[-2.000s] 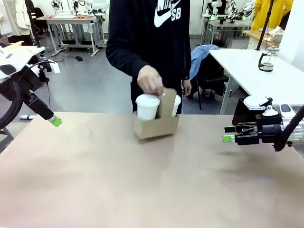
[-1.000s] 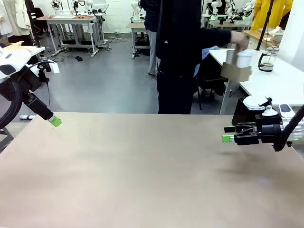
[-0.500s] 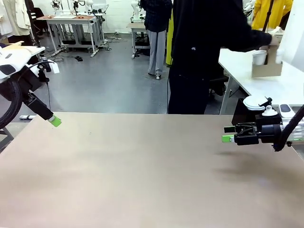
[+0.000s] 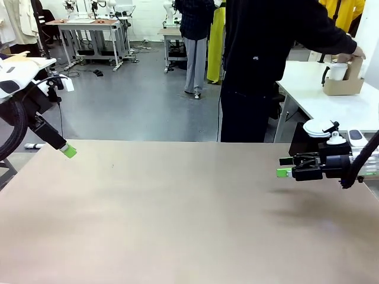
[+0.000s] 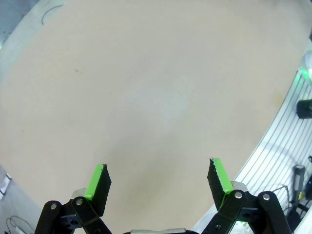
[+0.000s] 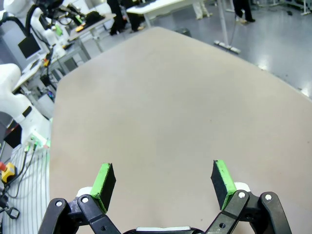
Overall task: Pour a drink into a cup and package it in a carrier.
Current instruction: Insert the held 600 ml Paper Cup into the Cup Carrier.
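The brown cardboard carrier (image 4: pixel 343 84) stands on a white side table (image 4: pixel 314 97) at the far right, with a white lidded cup (image 4: pixel 338 71) in it. A person's hand (image 4: pixel 356 53) is on its handle tab. The drink is hidden. My left gripper (image 4: pixel 70 151) hangs at the brown table's far left edge; in its wrist view the left gripper (image 5: pixel 158 178) is open over bare tabletop. At the right edge hovers my right gripper (image 4: pixel 284 167), pointing left; the right gripper (image 6: pixel 163 178) is open with nothing between its pads.
The brown table (image 4: pixel 189 213) spreads between the arms. Beside the right arm sit white lids on a black box (image 4: pixel 320 127). The person in dark clothes (image 4: pixel 260 71) stands behind the table's far right edge. More people and tables are farther back.
The person lifted the carrier with its cups off the middle of the brown table and carried it right, onto the white side table. Neither arm has moved.
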Motion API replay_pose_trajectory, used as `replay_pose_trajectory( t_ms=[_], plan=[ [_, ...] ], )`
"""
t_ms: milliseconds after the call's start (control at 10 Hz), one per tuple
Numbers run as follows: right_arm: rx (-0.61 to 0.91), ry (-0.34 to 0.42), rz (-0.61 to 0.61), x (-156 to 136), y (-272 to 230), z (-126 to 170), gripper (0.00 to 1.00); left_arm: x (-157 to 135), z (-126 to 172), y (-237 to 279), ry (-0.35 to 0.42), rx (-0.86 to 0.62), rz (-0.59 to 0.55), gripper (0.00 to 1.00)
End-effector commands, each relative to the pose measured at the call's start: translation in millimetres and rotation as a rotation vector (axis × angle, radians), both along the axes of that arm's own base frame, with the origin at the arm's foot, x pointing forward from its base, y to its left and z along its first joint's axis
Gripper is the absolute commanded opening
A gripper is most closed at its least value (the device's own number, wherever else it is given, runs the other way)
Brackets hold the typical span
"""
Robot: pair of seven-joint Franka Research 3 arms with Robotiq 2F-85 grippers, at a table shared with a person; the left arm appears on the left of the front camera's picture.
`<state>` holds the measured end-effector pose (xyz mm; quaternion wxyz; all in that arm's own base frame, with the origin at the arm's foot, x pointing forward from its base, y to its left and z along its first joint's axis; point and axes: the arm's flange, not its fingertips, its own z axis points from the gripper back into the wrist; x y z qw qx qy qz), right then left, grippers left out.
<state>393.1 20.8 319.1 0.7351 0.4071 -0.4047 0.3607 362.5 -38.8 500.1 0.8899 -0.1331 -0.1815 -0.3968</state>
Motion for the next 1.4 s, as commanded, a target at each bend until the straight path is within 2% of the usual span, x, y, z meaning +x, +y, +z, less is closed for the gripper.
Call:
replay_pose_trajectory(
  t_ms=[0, 1300],
  plan=[
    [0.009, -0.014, 0.005, -0.2, -2.2, -1.3, 1.00, -0.8, 0.1, 0.8, -0.004, -0.004, 0.004, 1.00],
    [0.009, -0.014, 0.005, -0.2, -2.2, -1.3, 1.00, -0.8, 0.1, 0.8, -0.004, -0.004, 0.004, 1.00]
  ],
)
